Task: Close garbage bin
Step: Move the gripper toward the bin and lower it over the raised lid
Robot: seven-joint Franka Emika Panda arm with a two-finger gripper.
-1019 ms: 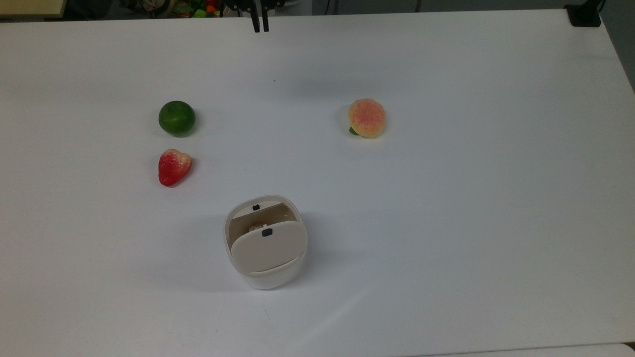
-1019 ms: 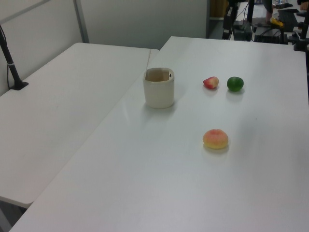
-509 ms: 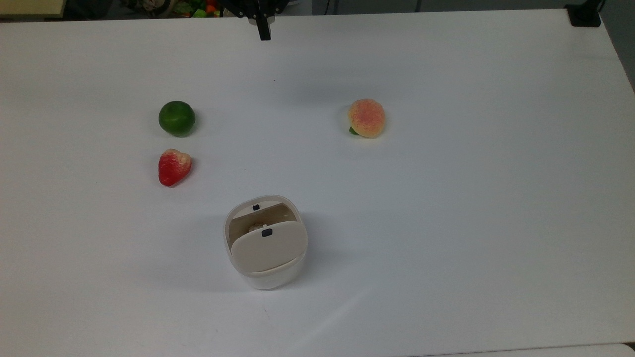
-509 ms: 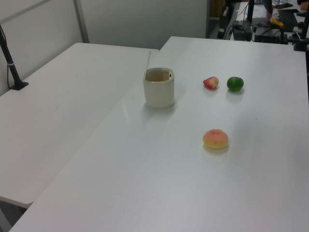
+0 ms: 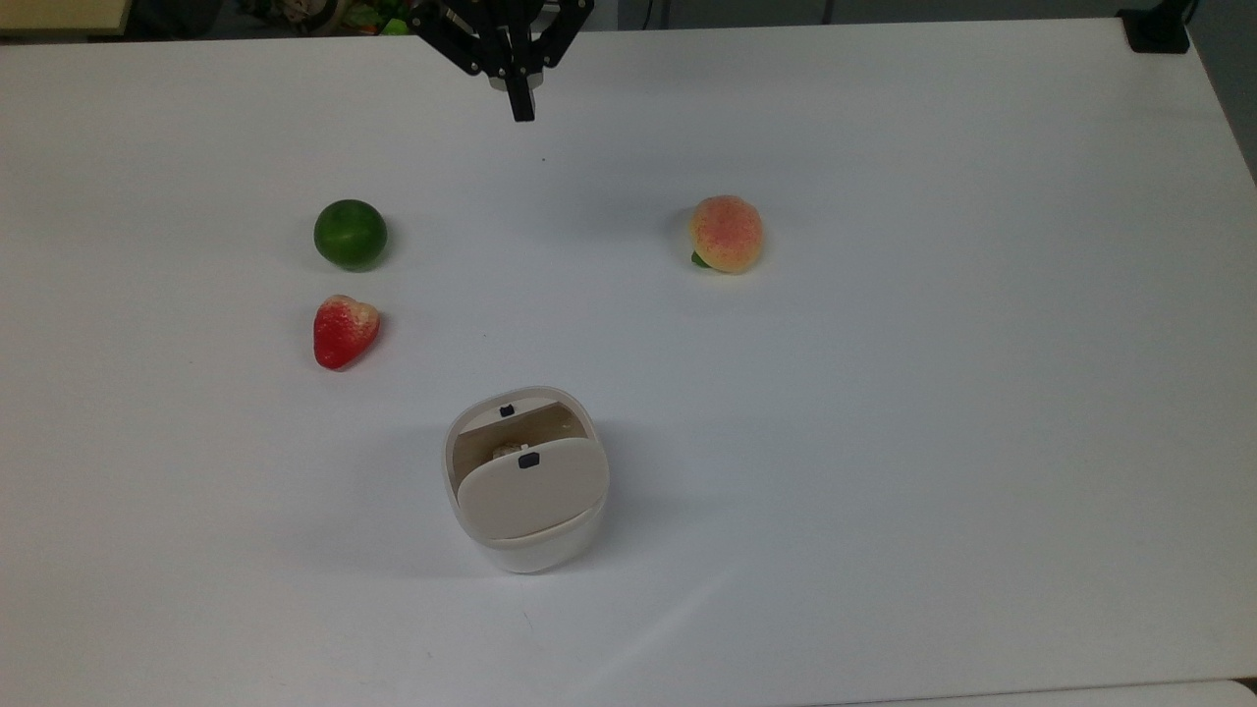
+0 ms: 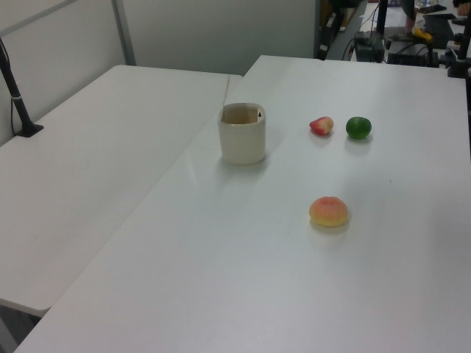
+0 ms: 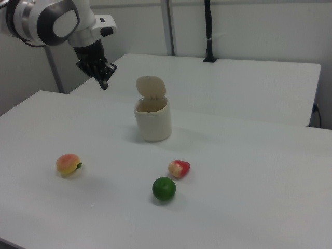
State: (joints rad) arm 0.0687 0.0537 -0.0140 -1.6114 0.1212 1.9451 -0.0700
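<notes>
Small white rounded-square garbage bin (image 5: 525, 479) standing open on the white table (image 5: 884, 393), beige flat lid (image 5: 530, 487) raised on its hinge, small black button on it, strawberry (image 5: 344, 330) just beyond the bin, lime (image 5: 350, 234) and peach (image 5: 726, 233) farther, gripper (image 5: 523, 110) farthest from the bin, fingers pressed together, holding nothing

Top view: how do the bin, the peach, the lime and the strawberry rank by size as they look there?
1. garbage bin, clearly largest.
2. peach and lime: look much alike, so I won't rank them.
3. strawberry, slightly smaller.
</notes>
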